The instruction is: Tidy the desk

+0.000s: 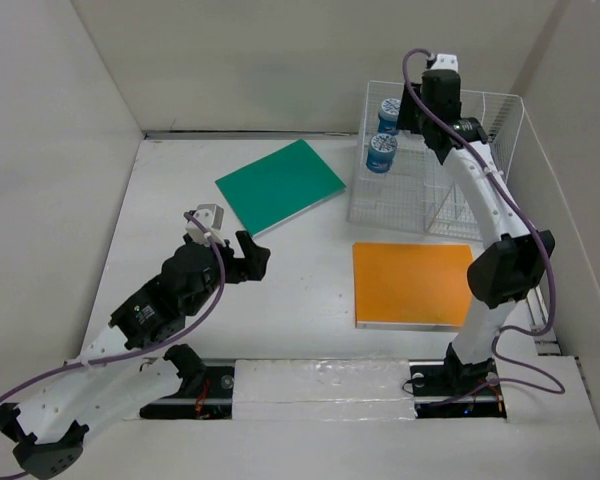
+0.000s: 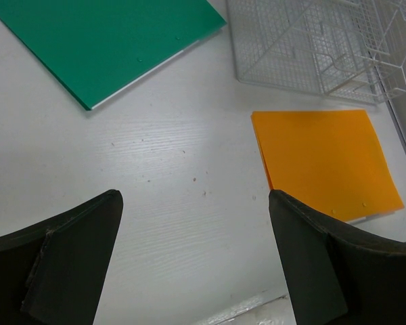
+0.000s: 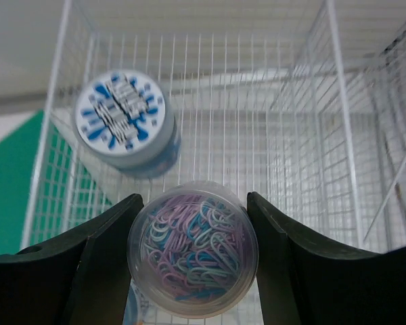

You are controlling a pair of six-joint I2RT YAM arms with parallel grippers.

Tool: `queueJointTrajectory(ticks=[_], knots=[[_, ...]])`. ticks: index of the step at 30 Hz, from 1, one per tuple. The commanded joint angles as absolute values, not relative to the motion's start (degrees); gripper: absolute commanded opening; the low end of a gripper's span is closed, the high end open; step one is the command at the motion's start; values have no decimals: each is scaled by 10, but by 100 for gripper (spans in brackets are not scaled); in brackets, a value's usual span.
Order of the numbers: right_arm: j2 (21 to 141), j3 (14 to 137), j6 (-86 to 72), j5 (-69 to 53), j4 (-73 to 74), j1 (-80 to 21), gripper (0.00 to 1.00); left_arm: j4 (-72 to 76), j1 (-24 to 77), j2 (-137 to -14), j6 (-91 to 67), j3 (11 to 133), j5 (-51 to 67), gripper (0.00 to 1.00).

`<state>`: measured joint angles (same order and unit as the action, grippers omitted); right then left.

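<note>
The white desk (image 1: 170,210) carries a green folder (image 1: 280,185), an orange folder (image 1: 412,284) and a white wire-mesh rack (image 1: 450,190) at the back right. My right gripper (image 3: 193,196) is over the rack's left compartment, shut on a clear jar of pastel paper clips (image 3: 193,250); the jar is hidden in the top view (image 1: 389,116). A second jar with a blue-and-white lid (image 3: 125,122) sits in the same compartment beside it. My left gripper (image 2: 195,196) is open and empty above bare desk (image 2: 162,156), in front of the green folder and left of the orange one.
Off-white wall panels (image 1: 50,150) close in the desk on the left, back and right. The rack has further wire compartments to the right (image 3: 365,149). The green folder (image 2: 101,40) and orange folder (image 2: 325,159) lie flat ahead of my left gripper.
</note>
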<state>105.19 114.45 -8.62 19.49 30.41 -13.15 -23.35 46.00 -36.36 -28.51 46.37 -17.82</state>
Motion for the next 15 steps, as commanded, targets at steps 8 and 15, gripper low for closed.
queueJointTrajectory(ticks=[8, 15], knots=[[1013, 1070, -112, 178, 256, -112, 58, -213, 459, -371, -274, 461, -166, 86], [1012, 1020, -121, 173, 231, -90, 67, -211, 459, -380, -273, 462, -164, 86]])
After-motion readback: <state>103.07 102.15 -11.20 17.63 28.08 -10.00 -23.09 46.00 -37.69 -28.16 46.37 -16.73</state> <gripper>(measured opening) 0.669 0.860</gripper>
